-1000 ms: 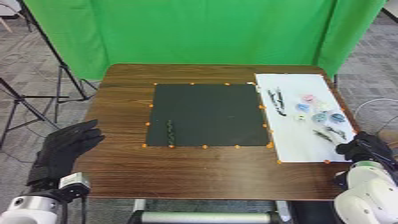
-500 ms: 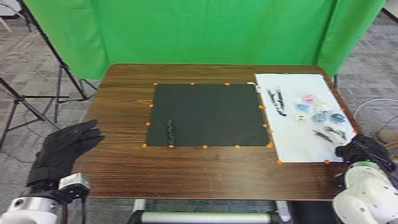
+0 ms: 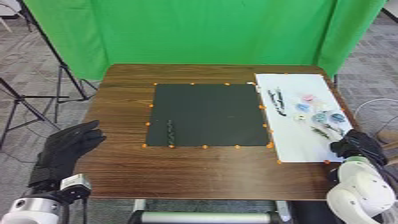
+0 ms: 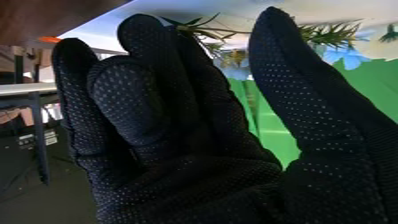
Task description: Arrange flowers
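At the white sheet's near right edge is my right hand (image 3: 357,145), close to green sprigs (image 3: 322,132) on the white sheet (image 3: 298,150). Pink, white and blue flowers (image 3: 320,117) lie just beyond them, and dark stems (image 3: 277,102) are farther left. One dark green stem (image 3: 171,132) rests on the black mat (image 3: 209,110). In the right wrist view my right hand (image 4: 187,175) is open, thumb apart from the fingers, with green leaves (image 4: 324,34) and a blue flower (image 4: 345,56) beyond the fingertips. My left hand (image 3: 67,147), open and relaxed, is at the table's left edge.
Orange markers (image 3: 205,146) line the mat and the sheet on the brown table (image 3: 178,175). A green curtain (image 3: 213,35) hangs behind the table. Black tripod stands (image 3: 19,102) are on the floor at left.
My right hand has moved slightly forward and left, closer to the sprigs by the sheet's edge. The left hand has stayed almost still.
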